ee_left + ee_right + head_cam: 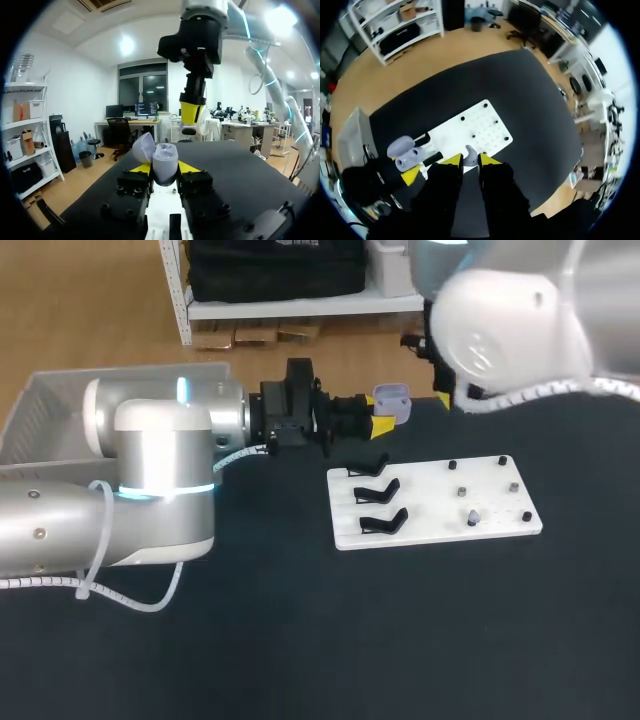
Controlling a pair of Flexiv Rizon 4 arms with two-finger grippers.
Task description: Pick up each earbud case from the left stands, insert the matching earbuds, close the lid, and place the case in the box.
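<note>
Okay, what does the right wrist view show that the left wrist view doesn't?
Only the right wrist view shows the box and a small earbud between the yellow tips of the right gripper. Only the left wrist view shows the right arm hanging overhead. Both show the lavender case, lid open, held in the left gripper.

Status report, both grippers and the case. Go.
Left gripper shut on earbud case, lid open. Right gripper shut on earbud, hanging near case, not inserted. Nothing seen between them.
</note>
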